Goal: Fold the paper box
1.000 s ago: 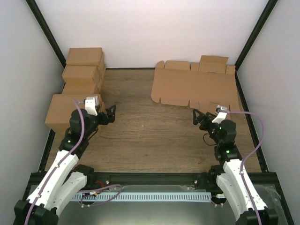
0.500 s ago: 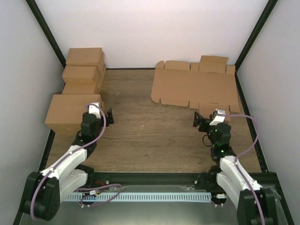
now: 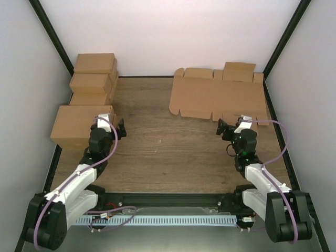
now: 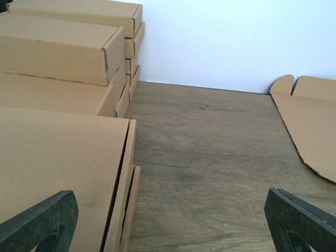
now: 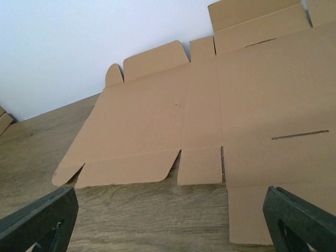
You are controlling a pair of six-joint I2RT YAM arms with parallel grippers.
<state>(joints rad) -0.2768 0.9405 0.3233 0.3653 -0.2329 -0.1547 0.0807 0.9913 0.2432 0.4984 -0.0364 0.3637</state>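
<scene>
The paper box lies flat and unfolded at the back right. My left gripper (image 3: 122, 128) is open and empty, low over the wooden table, right beside the nearest brown carton (image 3: 73, 126). In the left wrist view its open fingers (image 4: 42, 220) frame the carton's edge and bare wood. My right gripper (image 3: 223, 127) is open and empty, just in front of the flat paper box (image 3: 218, 98). In the right wrist view the box lies ahead of the open fingers (image 5: 302, 218), with notches and rounded tabs.
Several closed brown cartons (image 3: 90, 83) are stacked along the left wall; they also show in the left wrist view (image 4: 58, 47). The flat box reaches the back right corner. White walls with black posts enclose the wooden table (image 3: 163, 142).
Both grippers have lowered, while the elbows have come up. The left gripper stays by the near carton; the right gripper has edged slightly toward the flat box. Both stay open.
</scene>
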